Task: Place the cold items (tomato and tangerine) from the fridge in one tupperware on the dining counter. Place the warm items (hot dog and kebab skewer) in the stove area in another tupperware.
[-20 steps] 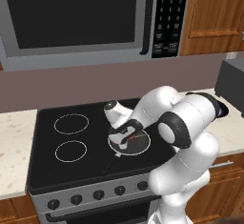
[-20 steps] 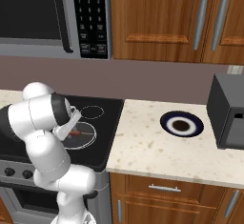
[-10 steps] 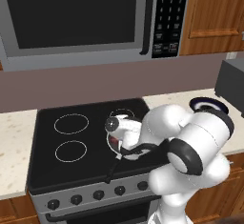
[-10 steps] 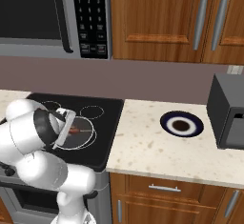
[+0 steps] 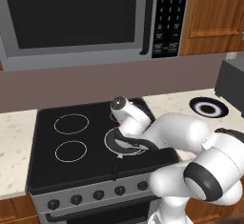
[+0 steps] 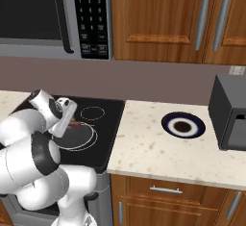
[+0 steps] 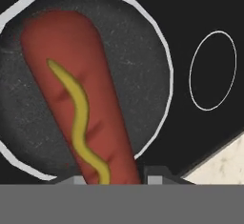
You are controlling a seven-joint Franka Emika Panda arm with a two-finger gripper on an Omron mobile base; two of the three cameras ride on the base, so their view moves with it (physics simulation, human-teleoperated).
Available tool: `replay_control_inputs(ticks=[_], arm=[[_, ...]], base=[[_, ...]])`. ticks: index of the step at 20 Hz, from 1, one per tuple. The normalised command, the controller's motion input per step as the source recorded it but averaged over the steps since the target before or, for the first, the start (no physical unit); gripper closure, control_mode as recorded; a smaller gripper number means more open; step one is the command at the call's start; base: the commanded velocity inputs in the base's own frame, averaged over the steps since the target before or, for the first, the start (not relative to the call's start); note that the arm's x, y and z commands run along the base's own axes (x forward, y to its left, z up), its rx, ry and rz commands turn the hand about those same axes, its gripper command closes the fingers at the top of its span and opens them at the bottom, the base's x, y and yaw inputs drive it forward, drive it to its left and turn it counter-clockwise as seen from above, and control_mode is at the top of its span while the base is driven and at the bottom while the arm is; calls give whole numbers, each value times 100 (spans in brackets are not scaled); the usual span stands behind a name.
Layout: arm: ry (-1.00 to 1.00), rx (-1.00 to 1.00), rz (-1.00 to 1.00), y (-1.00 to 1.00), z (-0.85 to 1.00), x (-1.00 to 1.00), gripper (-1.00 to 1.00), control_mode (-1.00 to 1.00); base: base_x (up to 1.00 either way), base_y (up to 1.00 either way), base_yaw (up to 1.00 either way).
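A steel microwave point(image 5: 81, 18) hung above the cooking surface, its keypad point(image 6: 92, 20) at the right of its dark door. Brown wooden wall cupboards point(image 6: 168, 20) with long metal handles point(image 6: 202, 18) ran to the right of it. On the pale speckled worktop point(image 6: 158, 150) lay a white plate with a dark blue rim point(image 6: 183, 125), and near it, further right, stood a dark grey toaster point(image 6: 229, 112). Below the worktop was a wooden drawer with a small metal pull point(image 6: 162, 190).
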Motion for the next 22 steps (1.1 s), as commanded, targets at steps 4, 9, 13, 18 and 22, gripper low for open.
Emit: replay_control_inputs(ticks=[4, 9, 13, 18, 22], arm=[[22, 0, 0, 0, 68, 0, 100, -100], [0, 0, 0, 0, 48, -40, 100, -100], [0, 0, 0, 0, 48, -56, 100, -100], [-17, 0, -4, 0, 13, -62, 100, -100], [-55, 1, -19, 0, 4, -82, 100, -100]], base=[[0, 0, 0], [0, 0, 0], [0, 0, 0], [0, 0, 0], [0, 0, 0]])
